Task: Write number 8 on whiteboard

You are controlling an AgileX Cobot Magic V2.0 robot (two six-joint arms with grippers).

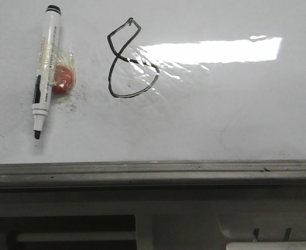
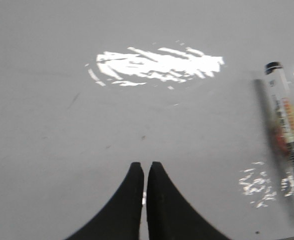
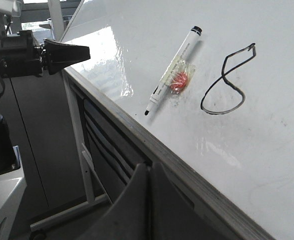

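The number 8 (image 1: 127, 60) is drawn in thin black line on the whiteboard (image 1: 220, 114), pointed above and rounded below. It also shows in the right wrist view (image 3: 227, 82). A white marker (image 1: 44, 70) with a black tip lies on the board left of the 8, beside a red thing in clear wrap (image 1: 62, 78). My left gripper (image 2: 145, 167) is shut and empty over bare board, with the marker (image 2: 287, 125) off to one side. My right gripper (image 3: 149, 167) is shut and empty, off the board below its grey rail (image 3: 152, 145).
The grey metal bottom rail (image 1: 153, 172) runs along the board's near edge. Glare patches (image 1: 210, 50) lie right of the 8. The left arm's gripper (image 3: 61, 52) shows in the right wrist view, beside the board's edge. Dark frame and stand bars (image 3: 86, 170) lie under the board.
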